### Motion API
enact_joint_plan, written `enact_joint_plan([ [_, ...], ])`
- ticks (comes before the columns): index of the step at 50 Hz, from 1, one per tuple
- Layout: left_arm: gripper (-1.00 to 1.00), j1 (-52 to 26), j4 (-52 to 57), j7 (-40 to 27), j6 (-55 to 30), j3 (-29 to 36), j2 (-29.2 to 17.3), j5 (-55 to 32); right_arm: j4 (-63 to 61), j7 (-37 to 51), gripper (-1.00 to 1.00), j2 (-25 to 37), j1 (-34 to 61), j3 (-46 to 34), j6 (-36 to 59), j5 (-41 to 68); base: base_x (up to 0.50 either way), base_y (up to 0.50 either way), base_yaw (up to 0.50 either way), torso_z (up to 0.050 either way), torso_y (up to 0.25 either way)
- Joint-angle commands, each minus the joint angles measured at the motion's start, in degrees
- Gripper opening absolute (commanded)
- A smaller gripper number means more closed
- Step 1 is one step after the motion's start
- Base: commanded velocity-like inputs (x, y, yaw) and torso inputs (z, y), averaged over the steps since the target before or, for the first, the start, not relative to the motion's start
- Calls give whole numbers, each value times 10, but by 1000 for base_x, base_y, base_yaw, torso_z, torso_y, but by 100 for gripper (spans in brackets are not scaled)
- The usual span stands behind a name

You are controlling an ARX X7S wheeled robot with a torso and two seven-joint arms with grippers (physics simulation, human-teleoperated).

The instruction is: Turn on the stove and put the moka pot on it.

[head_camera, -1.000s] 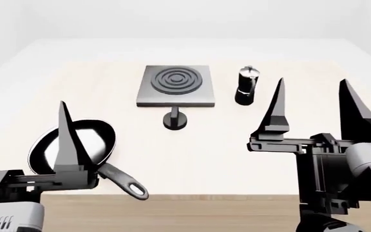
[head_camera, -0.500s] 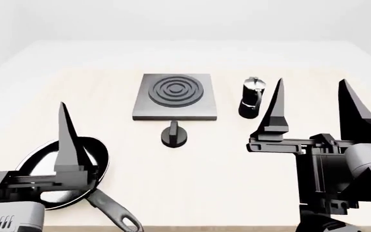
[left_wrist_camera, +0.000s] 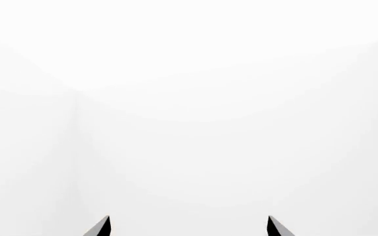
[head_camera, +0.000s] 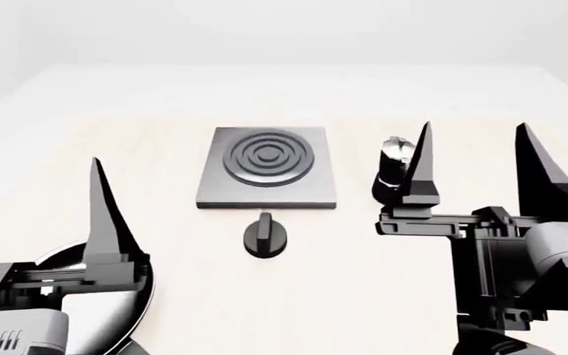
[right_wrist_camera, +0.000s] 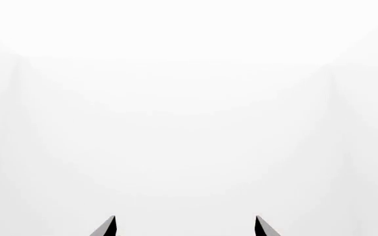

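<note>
Both arms were raised in front of the torso, jaws pointing upward. The right gripper stood with its jaws spread wide, holding nothing. The left gripper likewise gaped empty, one finger showing in the head view.

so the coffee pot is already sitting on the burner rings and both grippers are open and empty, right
Not quite. In the head view the coffee pot stands on the table beside the stove, not on the burner rings. The rest holds: left gripper and right gripper are open and empty.
</note>
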Motion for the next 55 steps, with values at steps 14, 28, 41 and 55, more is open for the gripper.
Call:
enact_joint_plan([
  [14, 100, 0, -2, -10, 1, 3, -9, -6, 10, 8, 100, 7, -5, -8, -17, 2, 260, 13, 0, 0, 0],
  [28, 100, 5, -2, -16, 4, 4, -14, -10, -9, 16, 100, 12, 12, -9, 17, 14, 259, 13, 0, 0, 1],
  [41, 100, 3, -22, -19, 15, 18, -16, -7, -1, 19, 100, 16, 9, -13, 10, 15, 143, 8, 0, 0, 0],
  [55, 100, -37, -92, 29, -89, 36, -21, -132, 8, 20, 100, 18, -6, -11, -17, 17, 0, 0, 0, 0, 0],
])
